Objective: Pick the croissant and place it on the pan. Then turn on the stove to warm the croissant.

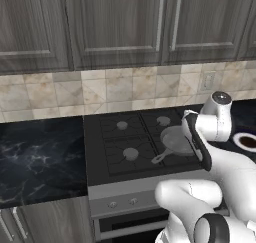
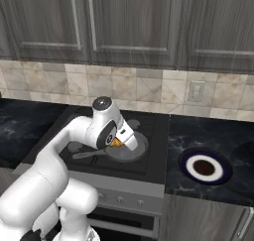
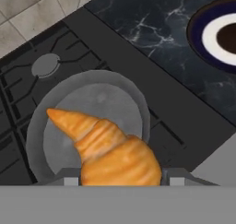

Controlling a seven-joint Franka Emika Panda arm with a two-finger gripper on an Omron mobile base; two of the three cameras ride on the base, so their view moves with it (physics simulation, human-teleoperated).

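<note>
Dark marble counter flanks the black four-burner gas stove [image 1: 135, 142], grey cabinets overhead. On its front right burner sits the round grey metal pan [image 3: 87, 121], thin handle angled toward the stove's front left. The gripper [image 2: 117, 143] is clamped on the small golden crescent croissant [image 3: 108, 151], hanging right above the pan, tip pointing away from the hand. Nothing's in between, so it looks like a straight drop. Over right, a dark white-rimmed plate [image 2: 204, 166] sits well apart on the counter.

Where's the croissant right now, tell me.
The croissant is in the gripper, hanging above the pan on the stove's front right burner.
</note>
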